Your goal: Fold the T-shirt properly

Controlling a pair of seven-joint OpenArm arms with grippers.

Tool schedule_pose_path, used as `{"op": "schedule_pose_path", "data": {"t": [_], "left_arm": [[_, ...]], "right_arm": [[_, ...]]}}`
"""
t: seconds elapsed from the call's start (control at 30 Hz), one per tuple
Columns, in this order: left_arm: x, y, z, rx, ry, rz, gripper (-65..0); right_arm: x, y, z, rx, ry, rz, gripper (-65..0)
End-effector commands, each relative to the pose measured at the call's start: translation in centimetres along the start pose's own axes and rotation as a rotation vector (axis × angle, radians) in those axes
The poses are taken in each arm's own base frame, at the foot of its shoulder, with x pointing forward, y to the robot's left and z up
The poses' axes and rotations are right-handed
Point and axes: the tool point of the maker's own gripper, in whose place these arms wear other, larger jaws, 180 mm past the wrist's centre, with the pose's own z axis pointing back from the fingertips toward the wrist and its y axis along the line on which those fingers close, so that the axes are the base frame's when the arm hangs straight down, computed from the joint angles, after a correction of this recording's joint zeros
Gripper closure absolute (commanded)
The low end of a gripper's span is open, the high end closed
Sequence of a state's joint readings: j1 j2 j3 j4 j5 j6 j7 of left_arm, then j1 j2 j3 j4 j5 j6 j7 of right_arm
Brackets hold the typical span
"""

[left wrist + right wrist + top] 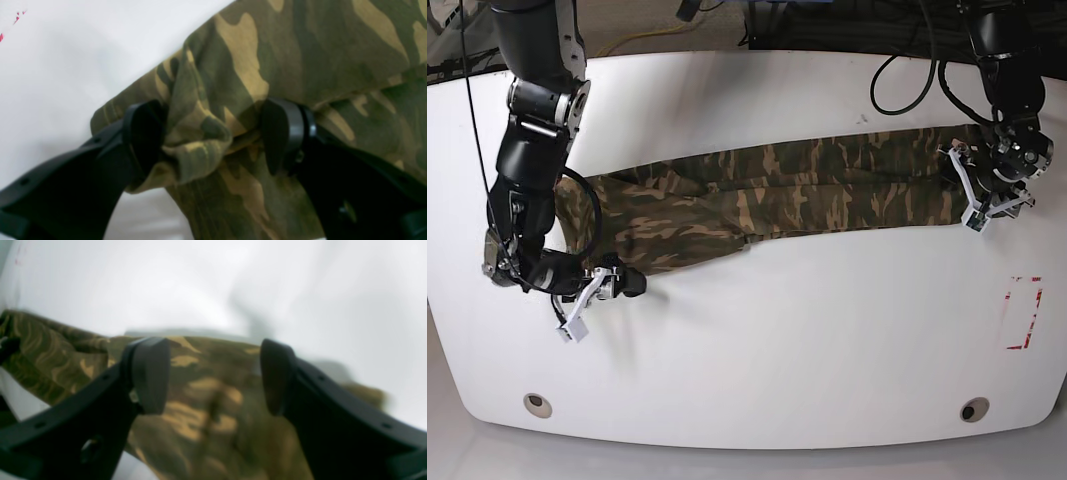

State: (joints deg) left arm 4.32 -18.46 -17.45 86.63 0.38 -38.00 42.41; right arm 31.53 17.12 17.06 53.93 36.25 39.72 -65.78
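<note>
The left hand (213, 136) sits at the far end of the soft camouflage-print cloth T-shirt (787, 190) in olive, brown and tan, its black fingers standing wide with a bunched fold of cloth wedged between them; they look closed around that wad, though not tightly. The right hand (213, 376) hangs with its fingers parted and nothing between them, the cloth lying just beyond and under its tips. In the base view the T-shirt lies as a long narrow band across the white rounded tabletop (757, 350), its long axis running from one arm to the other, slightly tilted, with the wider rumpled end towards the right arm. Each hand is at its own end of the band, so neither is nearer overall. The right hand (592, 295) sits just off the near corner of that rumpled end. Plenty of bare tabletop lies in front of the garment, towards the near edge, and a red marked rectangle (1024, 312) stays well apart
</note>
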Motion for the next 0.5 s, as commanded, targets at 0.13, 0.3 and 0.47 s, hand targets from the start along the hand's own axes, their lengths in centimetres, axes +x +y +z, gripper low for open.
{"op": "schedule_pose_path", "data": {"t": [0.13, 0.3, 0.47], "left_arm": [[0.8, 1.4, 0.4, 0.035, -0.002, -0.015, -42.8], [0.9, 1.4, 0.4, 0.037, -0.005, -0.015, -42.8], [0.9, 1.4, 0.4, 0.036, -0.006, -0.015, -42.8]], "right_arm": [[1.1, -1.1, -1.1, -0.005, -0.013, -0.034, -40.3], [0.1, -1.9, -1.3, -0.056, 0.039, -0.007, -40.1], [-1.5, -1.4, -2.3, -0.052, 0.074, -0.008, -40.1]]}}
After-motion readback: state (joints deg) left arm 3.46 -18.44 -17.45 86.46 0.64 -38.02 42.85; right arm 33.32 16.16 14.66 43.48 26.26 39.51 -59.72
